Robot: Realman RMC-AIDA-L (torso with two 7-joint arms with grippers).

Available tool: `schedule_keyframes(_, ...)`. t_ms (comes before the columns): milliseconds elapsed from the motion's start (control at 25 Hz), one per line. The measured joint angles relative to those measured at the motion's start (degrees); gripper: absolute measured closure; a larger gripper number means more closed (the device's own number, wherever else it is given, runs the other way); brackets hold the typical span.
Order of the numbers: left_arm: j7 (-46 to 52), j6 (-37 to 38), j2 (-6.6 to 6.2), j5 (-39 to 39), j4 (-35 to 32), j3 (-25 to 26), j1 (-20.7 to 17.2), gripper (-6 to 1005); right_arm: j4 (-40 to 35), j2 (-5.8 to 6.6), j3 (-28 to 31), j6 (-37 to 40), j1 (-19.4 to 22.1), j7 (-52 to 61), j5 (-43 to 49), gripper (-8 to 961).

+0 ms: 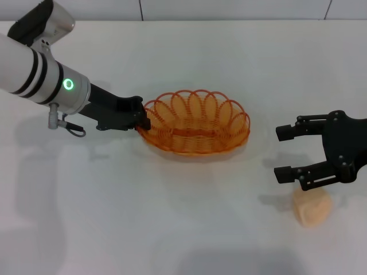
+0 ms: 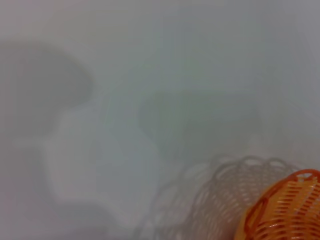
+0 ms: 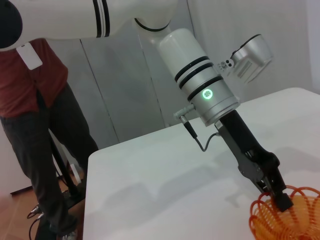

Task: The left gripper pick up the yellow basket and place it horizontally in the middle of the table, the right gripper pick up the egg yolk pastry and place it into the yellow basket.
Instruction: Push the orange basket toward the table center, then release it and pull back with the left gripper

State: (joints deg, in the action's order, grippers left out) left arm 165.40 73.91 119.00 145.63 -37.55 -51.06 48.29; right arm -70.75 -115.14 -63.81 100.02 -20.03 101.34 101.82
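The yellow basket (image 1: 195, 123) lies lengthwise across the middle of the table. My left gripper (image 1: 141, 120) is shut on the basket's left rim. In the right wrist view the left gripper (image 3: 280, 197) pinches the rim of the basket (image 3: 295, 220). The left wrist view shows only an end of the basket (image 2: 285, 210) and its shadow. My right gripper (image 1: 285, 153) is open and empty to the right of the basket, fingers pointing left. The egg yolk pastry (image 1: 312, 207) lies on the table just in front of the right gripper, apart from it.
The white table (image 1: 172, 229) has bare room in front of and behind the basket. In the right wrist view a person in a red shirt (image 3: 35, 100) stands beyond the table's left edge (image 3: 87, 200).
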Motion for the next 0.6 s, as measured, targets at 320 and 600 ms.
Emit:
schedule_keyframes(320,0.01,-0.42,0.0,0.0,0.02,0.0,0.14,923,0.0,0.0,0.0,0.04,0.0,0.0,-0.08,99)
schedule_keyframes(600,0.01,-0.56,0.0,-0.08,0.02,0.0,0.01,923,-0.01,0.0,0.01,0.02,0.0,0.0,-0.14,100)
